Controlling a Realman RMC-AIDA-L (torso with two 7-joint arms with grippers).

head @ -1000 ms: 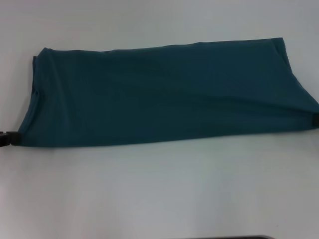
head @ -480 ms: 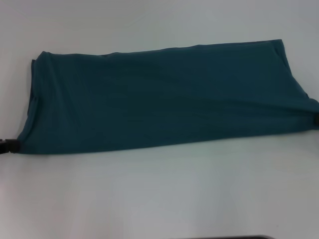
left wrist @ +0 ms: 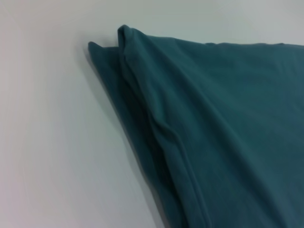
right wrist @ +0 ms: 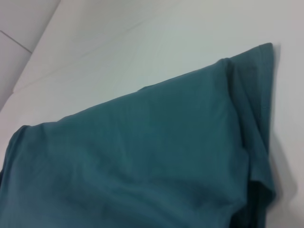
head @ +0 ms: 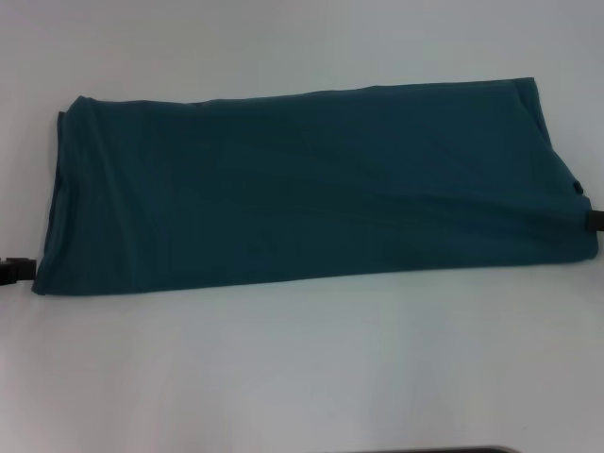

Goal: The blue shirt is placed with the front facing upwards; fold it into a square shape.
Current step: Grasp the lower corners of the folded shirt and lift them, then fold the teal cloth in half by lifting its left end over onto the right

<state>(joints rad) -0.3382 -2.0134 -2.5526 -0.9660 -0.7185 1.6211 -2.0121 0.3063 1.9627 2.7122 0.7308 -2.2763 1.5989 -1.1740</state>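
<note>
Because the surface is wide, pale and slick-looking, I judge that anything I drag across it can slide rather than stay put. On it the blue shirt lies as a long band running across my view, plain teal side up, its print hidden, already narrowed but far from square. My two ends of it are the worry. At my left, the stacked layers sit slightly offset, one edge peeking out past the other; if I lift only the upper layer, the fold would open and the lower layer would trail behind. At my right, the end is bunched into a ridge that could carry a crease into the next fold. My left gripper sits at the shirt's near left corner and my right gripper at the right end. Only dark slivers of each show, so I cannot tell whether my fingers are spread or pinching cloth. Uneven pulls would skew the band.
</note>
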